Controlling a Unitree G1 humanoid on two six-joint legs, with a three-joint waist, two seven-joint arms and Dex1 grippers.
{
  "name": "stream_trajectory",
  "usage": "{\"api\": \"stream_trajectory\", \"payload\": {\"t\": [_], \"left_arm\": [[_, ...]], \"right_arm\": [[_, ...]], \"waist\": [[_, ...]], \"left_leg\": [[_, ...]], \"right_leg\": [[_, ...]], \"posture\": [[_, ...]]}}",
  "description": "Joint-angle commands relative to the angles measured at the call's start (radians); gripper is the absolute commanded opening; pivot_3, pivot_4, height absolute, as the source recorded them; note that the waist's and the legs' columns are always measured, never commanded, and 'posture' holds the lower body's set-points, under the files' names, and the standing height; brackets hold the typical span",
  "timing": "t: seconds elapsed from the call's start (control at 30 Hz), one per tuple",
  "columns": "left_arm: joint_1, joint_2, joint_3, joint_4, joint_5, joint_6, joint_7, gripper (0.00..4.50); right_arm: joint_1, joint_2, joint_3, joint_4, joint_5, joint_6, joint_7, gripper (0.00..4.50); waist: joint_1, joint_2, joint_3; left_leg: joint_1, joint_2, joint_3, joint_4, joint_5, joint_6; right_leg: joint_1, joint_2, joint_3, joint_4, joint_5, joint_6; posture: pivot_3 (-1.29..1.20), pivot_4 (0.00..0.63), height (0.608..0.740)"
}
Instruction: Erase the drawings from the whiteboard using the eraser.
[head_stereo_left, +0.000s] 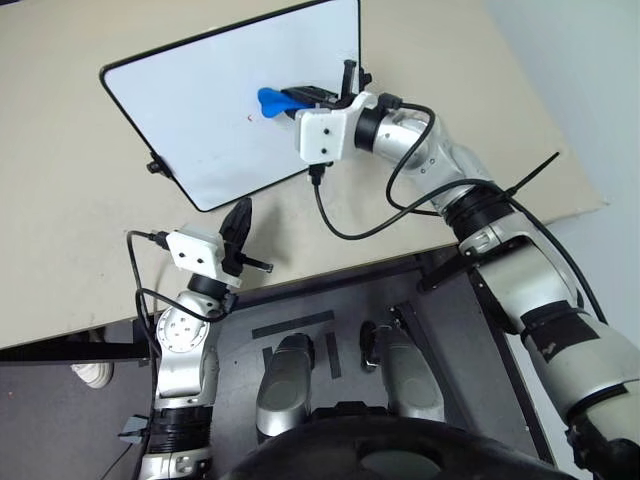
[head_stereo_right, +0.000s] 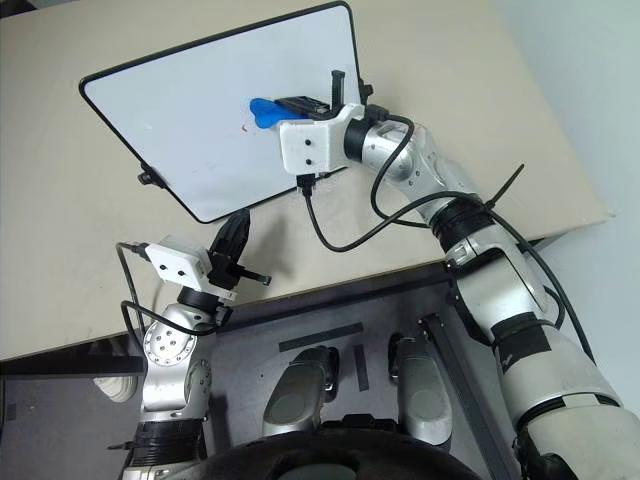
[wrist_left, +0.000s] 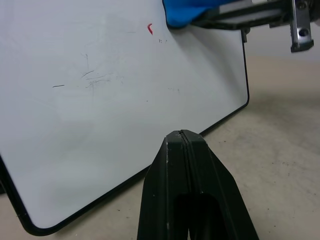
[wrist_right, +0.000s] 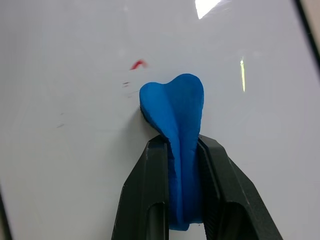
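Whiteboard (head_stereo_left: 200, 110) on counter (head_stereo_left: 60, 250), bearing red scribble (wrist_right: 138, 64). Right hand (wrist_right: 182, 150) pinches blue eraser (wrist_right: 175, 107) beside scribble. Left hand (wrist_left: 183, 145) pressed together, empty.

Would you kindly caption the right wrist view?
Right gripper clamps the blue eraser just short of a red mark on the whiteboard.

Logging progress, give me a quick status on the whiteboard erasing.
Right claw shut on blue eraser, over whiteboard. Left claw shut, empty, near board's edge. Small red mark left, beside eraser tip. Nothing in the way.
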Motion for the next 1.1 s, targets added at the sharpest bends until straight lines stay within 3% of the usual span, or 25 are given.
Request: {"api": "stream_trajectory", "payload": {"t": [0.03, 0.3, 0.67, 1.1], "left_arm": [[-0.004, 0.002, 0.001, -0.014, -0.003, -0.022, -0.004, 0.00], [-0.009, 0.003, 0.002, -0.007, -0.003, -0.025, -0.006, 0.00], [-0.017, 0.004, -0.002, -0.003, -0.006, -0.023, -0.014, 0.00], [-0.015, 0.000, 0.002, -0.005, -0.003, -0.023, -0.010, 0.00]], "right_arm": [[0.017, 0.007, -0.004, -0.014, 0.006, 0.006, -0.009, 0.51], [0.055, 0.013, 0.029, 0.007, -0.018, -0.007, -0.002, 0.51], [-0.046, 0.023, -0.024, -0.050, 0.023, 0.012, -0.043, 0.51], [0.047, 0.046, 0.055, 0.003, -0.035, -0.012, -0.017, 0.51]], "waist": [[0.000, 0.000, 0.000], [0.000, 0.000, 0.000], [-0.005, 0.000, 0.000], [-0.004, 0.000, 0.000]], "left_leg": [[0.000, 0.000, 0.000, 0.000, 0.000, 0.000], [0.000, 0.000, 0.000, 0.000, 0.000, 0.000], [0.000, 0.000, 0.000, 0.000, 0.000, 0.000], [-0.001, 0.000, 0.000, 0.000, 0.000, 0.000]], "right_leg": [[0.000, 0.000, 0.000, 0.000, 0.000, 0.000], [0.000, 0.000, 0.000, 0.000, 0.000, 0.000], [-0.001, 0.000, 0.000, 0.000, 0.000, 0.000], [-0.001, 0.000, 0.000, -0.001, -0.001, 0.001]], "posture": [[0.00, 0.150, 0.740], [0.00, 0.150, 0.740], [0.00, 0.150, 0.740], [0.00, 0.150, 0.740]]}}
